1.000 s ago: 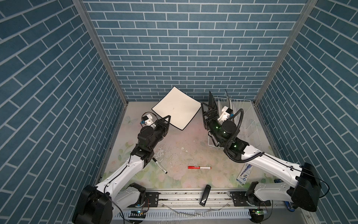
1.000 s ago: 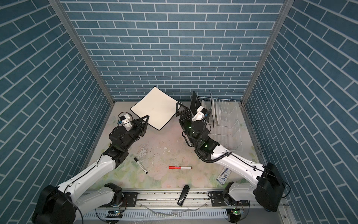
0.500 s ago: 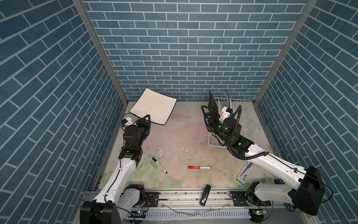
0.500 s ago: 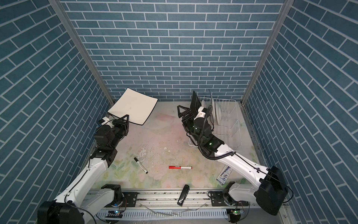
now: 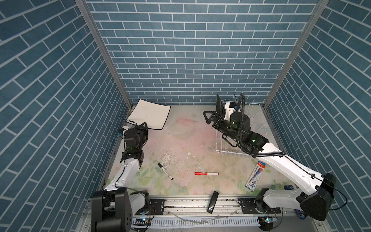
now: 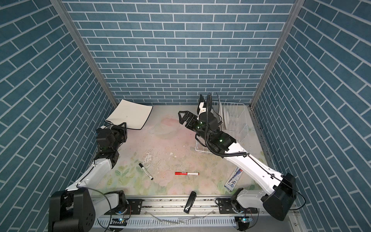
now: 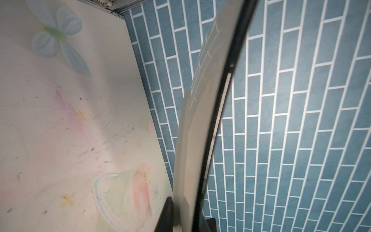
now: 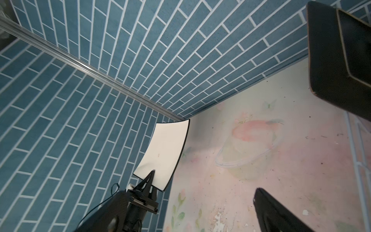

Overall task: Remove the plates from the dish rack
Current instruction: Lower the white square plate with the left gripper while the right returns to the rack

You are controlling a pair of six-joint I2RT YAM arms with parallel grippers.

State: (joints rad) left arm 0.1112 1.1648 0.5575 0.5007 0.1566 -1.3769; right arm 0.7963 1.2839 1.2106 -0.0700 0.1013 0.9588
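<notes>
Across the table (image 5: pixel 190 144) from the dish rack (image 5: pixel 253 112), a white plate (image 5: pixel 149 115) is clamped in the left tool (image 5: pixel 143 127); the open right tool (image 5: pixel 212 118) is poised beside the black plate (image 5: pixel 220 103).

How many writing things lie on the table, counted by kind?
Markers: 2 (white marker, red marker)
Pen packets: 1 (pen packet)
Total: 3
</notes>
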